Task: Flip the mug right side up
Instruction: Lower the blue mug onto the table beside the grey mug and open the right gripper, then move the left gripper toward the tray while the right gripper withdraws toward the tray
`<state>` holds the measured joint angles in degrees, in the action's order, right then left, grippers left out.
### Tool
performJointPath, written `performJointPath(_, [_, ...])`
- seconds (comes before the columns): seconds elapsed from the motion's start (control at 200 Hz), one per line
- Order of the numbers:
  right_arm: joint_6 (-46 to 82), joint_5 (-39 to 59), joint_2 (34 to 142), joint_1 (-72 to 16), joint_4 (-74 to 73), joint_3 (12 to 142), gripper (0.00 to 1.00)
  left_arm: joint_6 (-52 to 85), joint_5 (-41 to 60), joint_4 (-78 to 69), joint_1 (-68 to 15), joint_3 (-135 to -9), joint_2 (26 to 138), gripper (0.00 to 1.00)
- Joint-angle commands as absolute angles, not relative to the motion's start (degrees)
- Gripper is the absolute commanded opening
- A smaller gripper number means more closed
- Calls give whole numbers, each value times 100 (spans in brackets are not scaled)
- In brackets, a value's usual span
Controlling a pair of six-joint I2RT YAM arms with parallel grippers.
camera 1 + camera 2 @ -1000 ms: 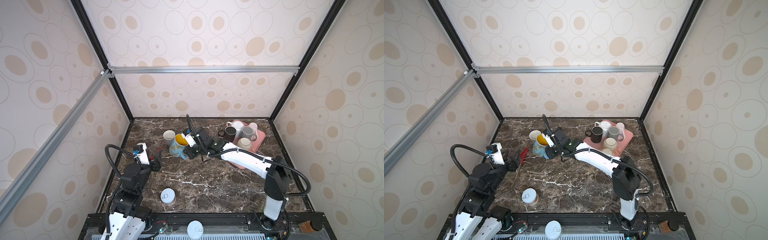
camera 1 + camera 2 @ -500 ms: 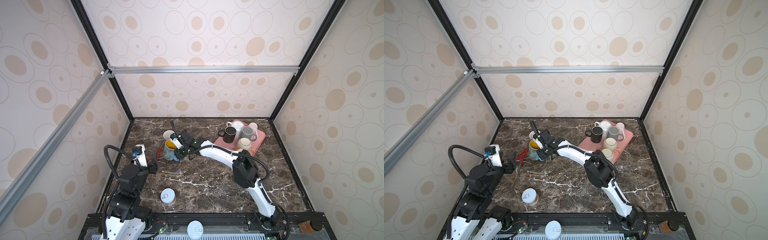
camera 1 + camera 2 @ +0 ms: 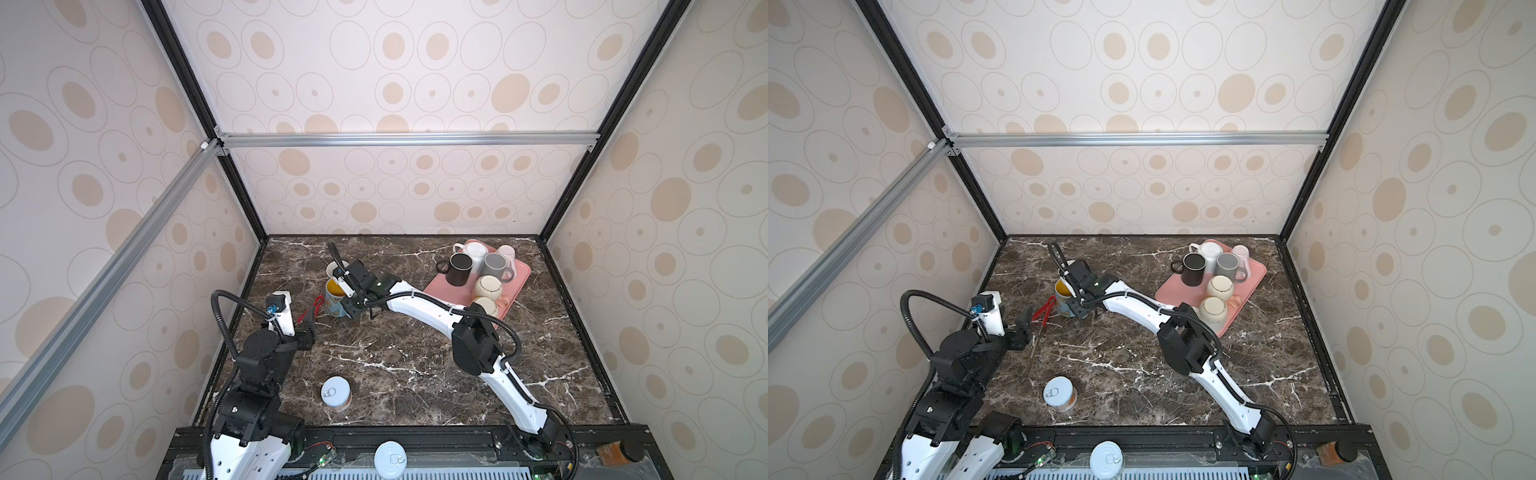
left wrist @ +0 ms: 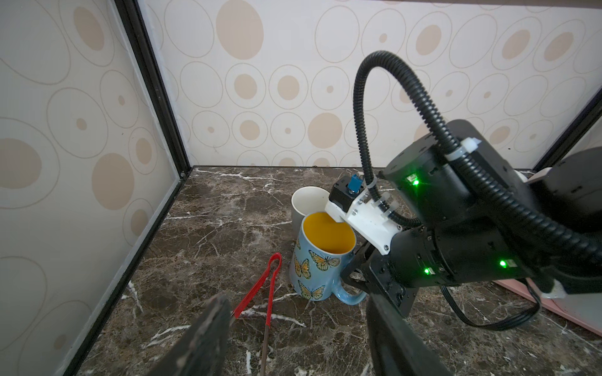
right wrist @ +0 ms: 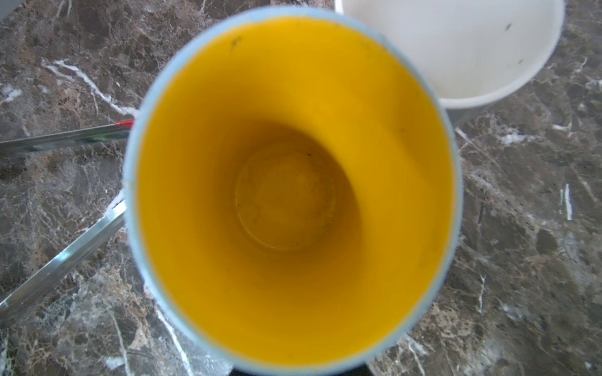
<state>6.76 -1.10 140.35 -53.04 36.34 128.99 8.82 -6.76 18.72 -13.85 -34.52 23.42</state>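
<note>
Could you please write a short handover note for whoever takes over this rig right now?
Left gripper: open, empty, hovering over the table near the tongs.
Right gripper: appears closed on the mug at its handle side.
Mug: upright on the table, opening up, next to the white cup.
Done: mug is right side up.
Left: release it and draw the right arm clear without tipping it.
</note>
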Motion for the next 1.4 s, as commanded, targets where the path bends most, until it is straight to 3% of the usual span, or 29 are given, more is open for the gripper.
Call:
performJointPath(0.0, [681, -152, 14074, -5348, 3382, 13398, 29, 708, -715, 1907, -1339, -3693, 2303, 68])
performJointPath(0.16, [719, -80, 14036, -5348, 3462, 13460, 38, 758, -677, 1907, -1345, -3683, 2259, 68])
performJointPath(0.535, [973, -189, 13524, -5344, 3540, 13210, 41, 895, -475, 1872, -1344, -3612, 2198, 69])
performJointPath(0.975, [1502, -762, 11719, -5345, 2934, 10981, 42, 1408, 352, 1152, -1340, -3365, 2530, 69])
performJointPath(1.21, [1783, -1700, 10179, -5297, 3009, 9198, 43, 2069, 1439, -73, -1353, -3195, 3375, 69])
performJointPath(1.395, [2430, -1738, 9256, -4897, 3436, 8145, 43, 2490, 1846, -1166, -1493, -2853, 3902, 67])
